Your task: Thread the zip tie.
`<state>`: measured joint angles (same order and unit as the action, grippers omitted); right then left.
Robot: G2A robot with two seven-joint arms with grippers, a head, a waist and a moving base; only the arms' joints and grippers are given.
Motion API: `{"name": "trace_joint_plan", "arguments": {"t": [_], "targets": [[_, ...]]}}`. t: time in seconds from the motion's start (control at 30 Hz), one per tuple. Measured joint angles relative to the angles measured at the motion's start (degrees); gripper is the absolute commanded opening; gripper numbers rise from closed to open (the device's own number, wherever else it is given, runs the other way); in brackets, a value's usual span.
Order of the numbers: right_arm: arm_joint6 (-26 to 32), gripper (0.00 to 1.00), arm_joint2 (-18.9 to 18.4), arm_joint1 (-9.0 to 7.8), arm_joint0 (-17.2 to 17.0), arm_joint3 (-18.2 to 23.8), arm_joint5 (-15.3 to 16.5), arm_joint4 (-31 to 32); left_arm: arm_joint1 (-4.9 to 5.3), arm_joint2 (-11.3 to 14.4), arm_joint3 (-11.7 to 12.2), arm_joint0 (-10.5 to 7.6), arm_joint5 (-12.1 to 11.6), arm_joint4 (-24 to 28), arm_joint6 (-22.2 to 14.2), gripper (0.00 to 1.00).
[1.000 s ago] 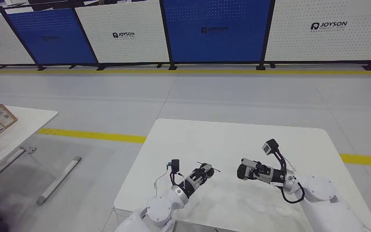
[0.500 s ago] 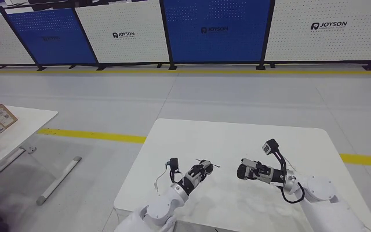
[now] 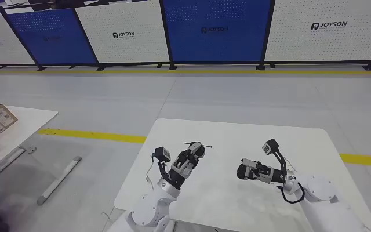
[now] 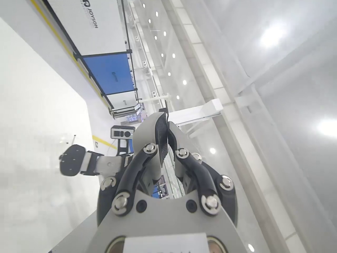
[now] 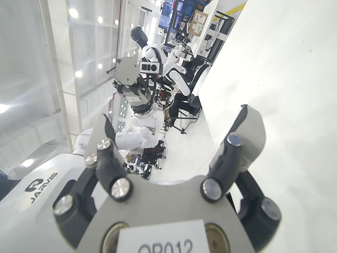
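**Item: zip tie** (image 3: 206,145). Thin dark strip, held in the air over the left half of the table (image 3: 249,133), about midway between its near and far edges. Its long axis ran roughly parallel to the far edge, and both ends projected past the holder. Which end carried the head could not be told.

**Holder: left gripper** (image 3: 196,149). Fingers pressed together, pinching the zip tie near its middle, lifted off the table top.

**Counterpart: right gripper** (image 3: 240,171). Stood over the right half of the table, closer to the near edge than the holder and well apart from the zip tie. Fingers (image 5: 95,143) spread wide with nothing between them. Its mouth faced the left edge, towards the holder.

**Governing relation.** From the right gripper, the zip tie lay towards the table's far left corner.
- The strip's end pointing to the right edge was the end nearer that gripper.
- Judged: the left arm had the piece, and the right was the only one free.
- Judged: the coming move called for the free gripper to take that nearer end, or for the two arms to converge, so that tail could be brought round to head.

**Between the grippers.** White table top.

**Surroundings, off the table.**
- A second table (image 3: 23,124) beyond the left edge, bearing a cardboard box (image 3: 6,118).
- A bar (image 3: 58,181) lying on the floor.
- A yellow floor line (image 3: 93,135).
- Blue and white panels (image 3: 214,29) along the back.

None of these was judged to stand in the path.
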<state>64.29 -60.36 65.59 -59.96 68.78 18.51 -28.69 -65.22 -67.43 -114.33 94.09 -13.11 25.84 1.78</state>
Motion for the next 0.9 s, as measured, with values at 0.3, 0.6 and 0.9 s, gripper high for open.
{"name": "trace_joint_plan", "arguments": {"t": [0.3,0.6,0.9], "targets": [[0.0,1.00,0.0,0.00,0.0,0.0,0.0,0.0,-0.02,0.0,0.1,0.02,0.1,0.2,0.0,0.00],[0.0,1.00,0.0,0.00,0.0,0.0,0.0,0.0,-0.11,-3.2,-3.3,2.36,-6.6,2.9,-5.0,0.00],[0.0,1.00,0.0,0.00,0.0,0.0,0.0,0.0,-0.17,-5.3,-5.2,4.55,-6.4,4.1,-7.0,0.00]]}}
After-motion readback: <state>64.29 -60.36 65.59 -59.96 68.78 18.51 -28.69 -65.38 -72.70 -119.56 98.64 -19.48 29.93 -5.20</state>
